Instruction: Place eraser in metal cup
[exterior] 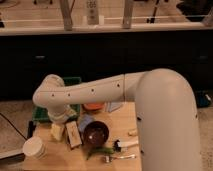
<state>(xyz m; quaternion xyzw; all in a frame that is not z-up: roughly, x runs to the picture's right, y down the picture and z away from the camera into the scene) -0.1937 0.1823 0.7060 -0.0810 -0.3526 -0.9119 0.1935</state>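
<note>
gripper [66,131] spread, left of brown bowl [95,134]

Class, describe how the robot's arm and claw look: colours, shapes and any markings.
The arm is smooth, off-white and tubular: a thick rounded segment at the picture's right, then a slimmer link with a row of small dark dots, ending in a rounded joint. No cables show. The claw hangs below that joint, over the left of the table, mostly hidden.

Gripper hidden below wrist of white arm [95,92]
</note>
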